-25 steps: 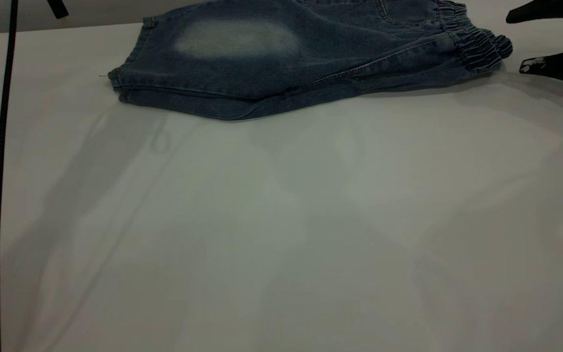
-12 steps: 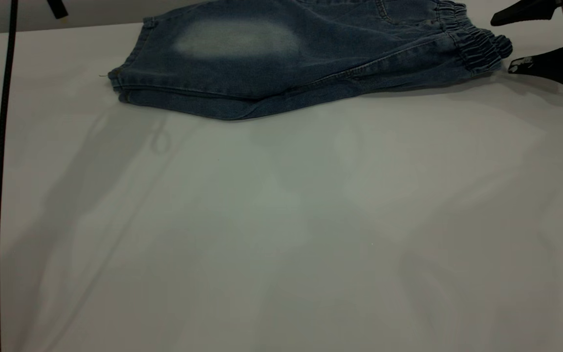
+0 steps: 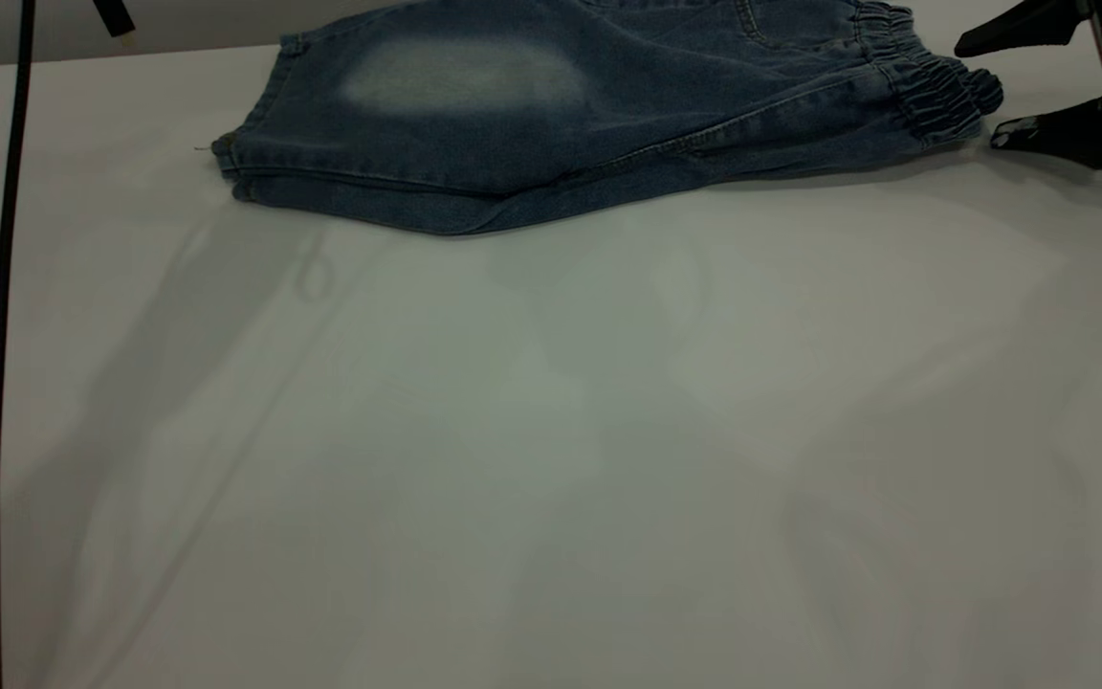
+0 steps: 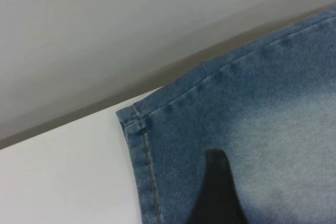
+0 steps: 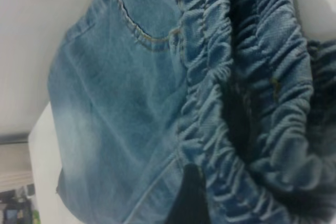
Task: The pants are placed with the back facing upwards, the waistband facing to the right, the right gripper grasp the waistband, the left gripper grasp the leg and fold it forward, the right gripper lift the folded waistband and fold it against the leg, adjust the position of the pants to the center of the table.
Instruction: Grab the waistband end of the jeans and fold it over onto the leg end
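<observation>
Exterior view: your pants (image 3: 570,105) lie folded lengthwise at the far edge of the surface (image 3: 551,431), well away from its centre. The waistband (image 3: 934,81) points to the view's right; the leg hems sit at the left end, the upper layer's hem resting just above the lower one. A faded pale patch (image 3: 465,75) shows on the upper layer. No print is visible on the exposed denim.

Your right pincer (image 3: 977,91) stands at the right edge of the view, just beside the waistband. Its two dark fingers are spread apart, one high and one low near the surface, with nothing between them. The lower fingertip (image 3: 1005,141) sits close to the gathered band; you cannot tell from this view whether it touches.

Right wrist view: the ruffled waistband (image 5: 247,93) fills most of the picture, doubled into two gathered layers, with a stitched pocket opening (image 5: 147,30) beside it. One dark fingertip (image 5: 189,198) lies against the denim near the band.

Left wrist view: the left pincer hangs over the hem corner (image 4: 134,116) of the pants, next to the pale patch. Only one dark finger (image 4: 218,192) shows over the cloth, so whether that pincer is spread or closed cannot be told.

A black cable (image 3: 1,335) hangs at the view's left.
</observation>
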